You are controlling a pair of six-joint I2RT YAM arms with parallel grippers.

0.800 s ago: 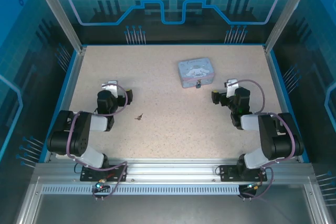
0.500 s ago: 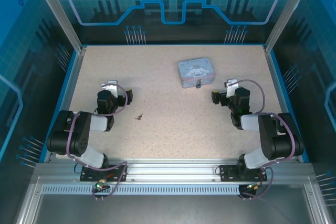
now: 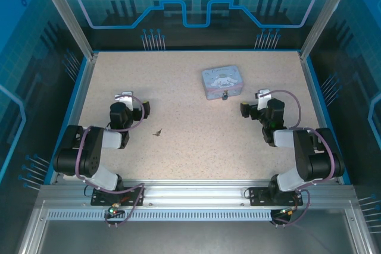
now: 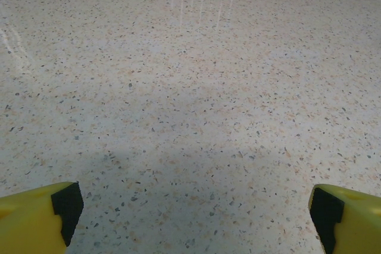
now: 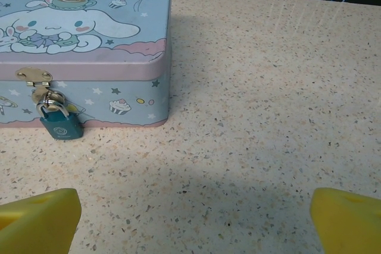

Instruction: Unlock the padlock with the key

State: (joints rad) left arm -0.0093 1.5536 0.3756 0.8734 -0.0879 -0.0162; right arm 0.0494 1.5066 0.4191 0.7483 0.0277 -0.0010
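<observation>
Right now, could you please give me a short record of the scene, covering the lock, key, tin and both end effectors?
tin: lid closed, resting on the table
padlock: teal, hanging by its shackle from the tin's clasp
key: lying loose on the table, near the left arm
left end effector: open, empty, over bare table
right end effector: open, empty, facing the padlock

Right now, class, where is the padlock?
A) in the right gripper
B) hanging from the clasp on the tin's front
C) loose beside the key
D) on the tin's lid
B: the padlock hangs by its shackle from the gold clasp on the front wall of the tin.
</observation>
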